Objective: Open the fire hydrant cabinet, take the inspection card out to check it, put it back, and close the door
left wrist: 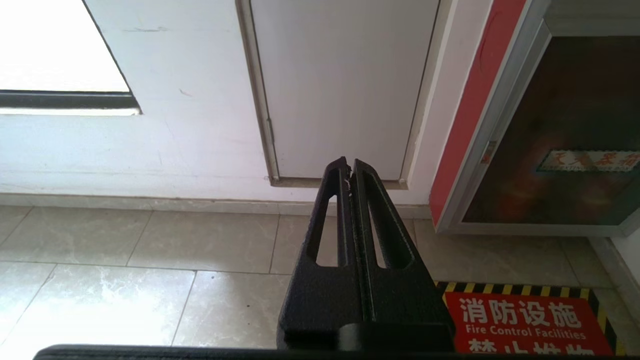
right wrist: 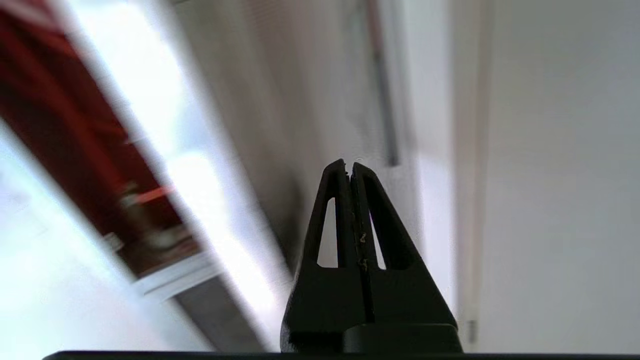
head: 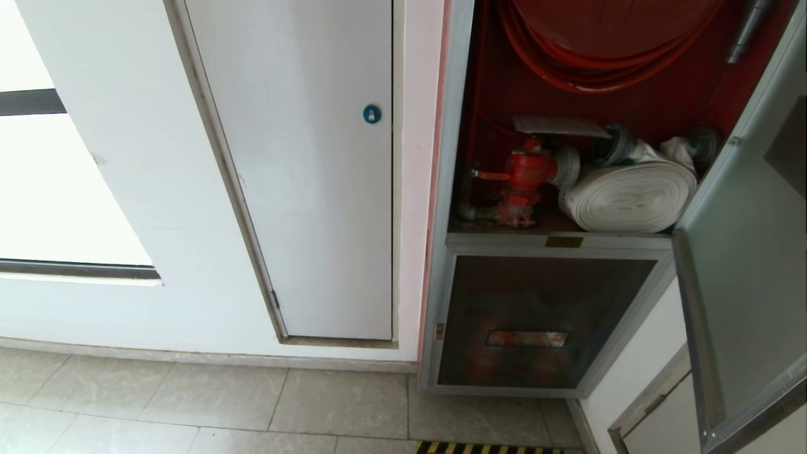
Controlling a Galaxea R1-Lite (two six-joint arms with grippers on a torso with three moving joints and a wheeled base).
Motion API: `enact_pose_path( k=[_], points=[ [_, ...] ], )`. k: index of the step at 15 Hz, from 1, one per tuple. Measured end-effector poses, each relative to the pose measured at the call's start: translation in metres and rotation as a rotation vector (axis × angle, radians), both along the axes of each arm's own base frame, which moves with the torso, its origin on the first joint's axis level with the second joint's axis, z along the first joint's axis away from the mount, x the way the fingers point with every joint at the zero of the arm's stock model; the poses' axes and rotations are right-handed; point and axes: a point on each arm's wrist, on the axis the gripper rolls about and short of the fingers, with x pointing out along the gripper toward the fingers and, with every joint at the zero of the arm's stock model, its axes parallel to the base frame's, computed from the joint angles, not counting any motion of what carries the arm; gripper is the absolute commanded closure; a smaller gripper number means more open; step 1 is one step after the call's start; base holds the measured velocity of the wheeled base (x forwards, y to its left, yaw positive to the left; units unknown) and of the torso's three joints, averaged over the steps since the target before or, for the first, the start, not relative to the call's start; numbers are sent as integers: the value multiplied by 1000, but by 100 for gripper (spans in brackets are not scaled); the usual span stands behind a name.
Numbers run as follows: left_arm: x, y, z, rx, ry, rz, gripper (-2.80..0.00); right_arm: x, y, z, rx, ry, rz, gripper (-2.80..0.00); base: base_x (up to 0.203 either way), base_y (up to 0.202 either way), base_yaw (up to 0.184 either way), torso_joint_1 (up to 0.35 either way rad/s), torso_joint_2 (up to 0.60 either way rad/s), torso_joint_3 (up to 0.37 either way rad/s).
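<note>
At the bottom of the head view lies a pale tiled floor [head: 208, 403] with a black-and-yellow striped mat [head: 488, 448]. Behind it, centre, a plain white door [head: 302, 164] with a blue lock [head: 372, 113]. On the right, the fire hydrant cabinet [head: 555, 189] stands open, its door [head: 744, 265] swung to the right edge. The left gripper [left wrist: 349, 167] and right gripper [right wrist: 349, 169] are both clenched, empty.

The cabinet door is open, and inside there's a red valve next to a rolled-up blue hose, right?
Almost. The hose is white, not blue, as the head view shows. The rest holds: the door is swung open, and the red valve sits beside the rolled hose inside the cabinet.
</note>
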Motion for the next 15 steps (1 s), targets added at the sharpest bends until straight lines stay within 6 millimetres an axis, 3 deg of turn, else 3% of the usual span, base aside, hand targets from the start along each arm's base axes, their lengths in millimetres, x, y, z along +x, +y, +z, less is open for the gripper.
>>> enact_pose_path(
  k=[9, 15],
  points=[
    [0, 0, 0, 0, 0, 0, 0, 7, 16, 11, -44, -15, 295, 0, 0, 0, 0, 0, 0, 0],
    [0, 0, 0, 0, 0, 0, 0, 39, 21, 9, -44, 63, 486, 0, 0, 0, 0, 0, 0, 0]
  ],
)
